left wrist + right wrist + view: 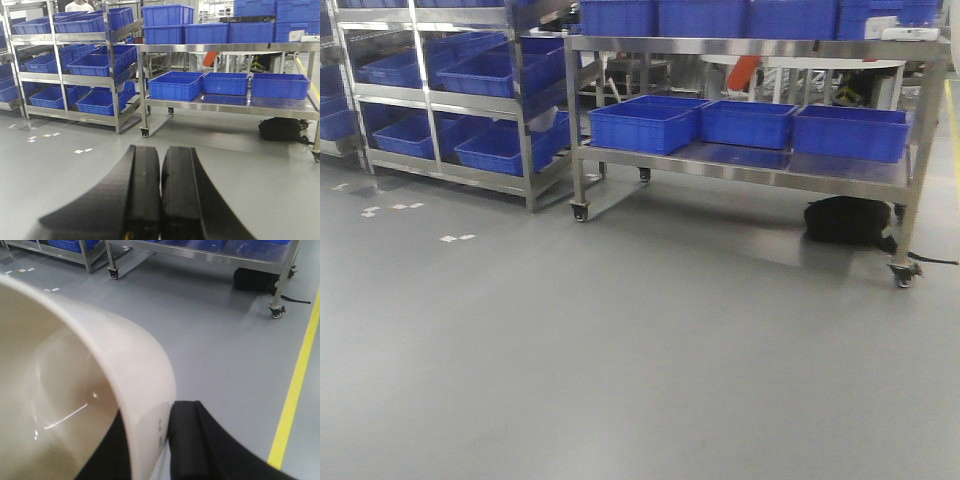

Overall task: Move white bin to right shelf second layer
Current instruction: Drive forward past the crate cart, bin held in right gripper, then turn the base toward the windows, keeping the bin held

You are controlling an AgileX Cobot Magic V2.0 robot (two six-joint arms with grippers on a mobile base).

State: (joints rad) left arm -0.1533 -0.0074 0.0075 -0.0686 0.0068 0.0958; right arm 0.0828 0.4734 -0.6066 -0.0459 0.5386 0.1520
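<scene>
White bin (75,405): you have it at the right gripper (165,440), near the camera, its mouth filling the left of the right wrist view.
Right jaws: clamped across the bin's wall, one finger inside, one outside.
Left gripper (160,195): fingers pressed together, carrying nothing.
Handling: looks light and stiff, but the glossy plastic is probably slippery; hold it well down past the lip and keep it level.
Destination: a roller shelf is clearly visible; you see it holding blue crates (645,122) a short way across the floor (640,350).
</scene>
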